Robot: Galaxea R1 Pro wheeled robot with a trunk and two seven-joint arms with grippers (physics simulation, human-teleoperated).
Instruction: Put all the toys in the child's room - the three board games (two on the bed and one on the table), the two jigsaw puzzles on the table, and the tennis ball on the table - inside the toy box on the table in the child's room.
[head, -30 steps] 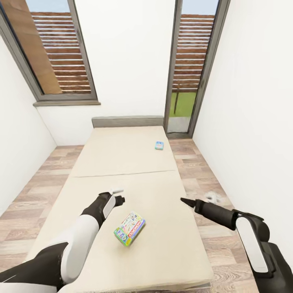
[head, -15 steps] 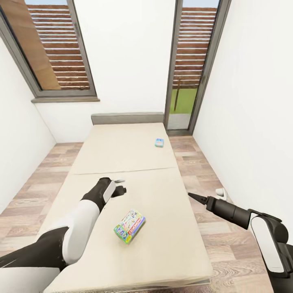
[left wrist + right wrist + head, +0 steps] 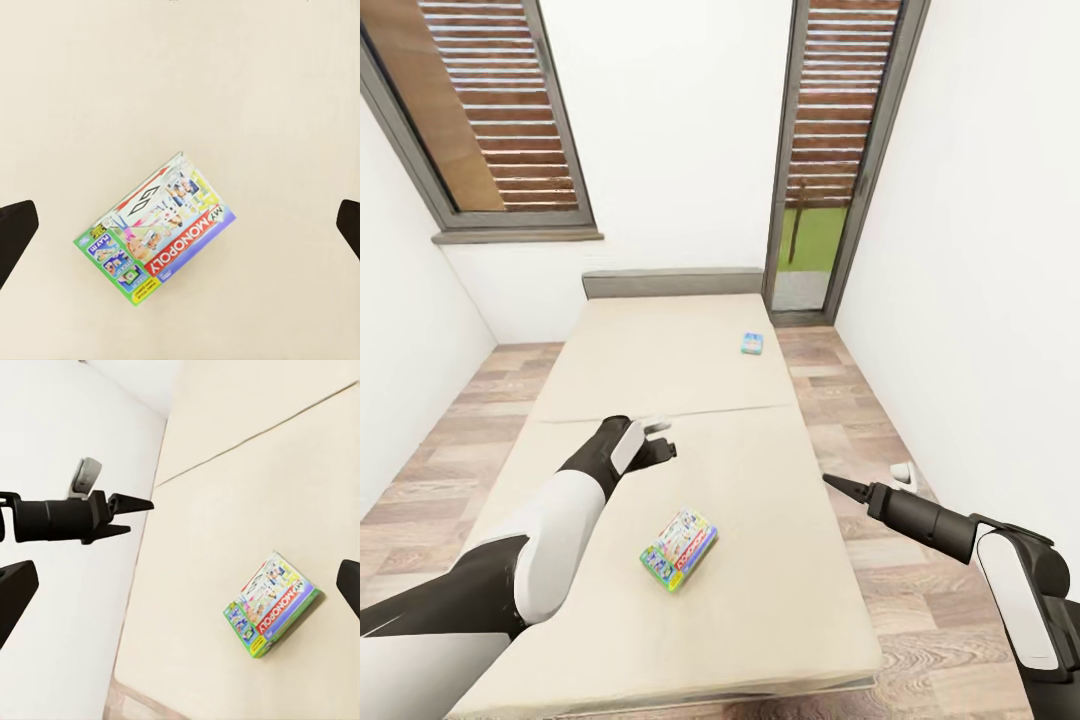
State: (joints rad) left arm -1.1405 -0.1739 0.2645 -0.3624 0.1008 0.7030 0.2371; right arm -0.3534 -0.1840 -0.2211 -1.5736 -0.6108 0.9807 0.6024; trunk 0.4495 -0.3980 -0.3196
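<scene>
Two board games lie on the cream bed [image 3: 780, 600]. A colourful Monopoly box [image 3: 678, 550] rests near the bed's front half, also seen as the box [image 3: 156, 229] and the box [image 3: 271, 605]. A small blue box [image 3: 752, 344] lies far back near the bed's right edge. My left gripper [image 3: 662, 441] hovers open above the mattress, just beyond and left of the Monopoly box, with nothing between its fingers [image 3: 15, 232]. My right gripper [image 3: 830, 483] hangs open and unladen over the bed's right edge, right of that box. The toy box and the table are out of view.
White walls close in on both sides of the bed. A window [image 3: 490, 120] and a tall glazed door [image 3: 830, 150] stand behind the grey headboard [image 3: 670, 282]. Wood-plank floor [image 3: 870, 420] runs along both sides.
My left arm has reached farther out over the bed, away from the Monopoly box. The right arm shifted right early on, then held. The view itself has shifted slightly.
</scene>
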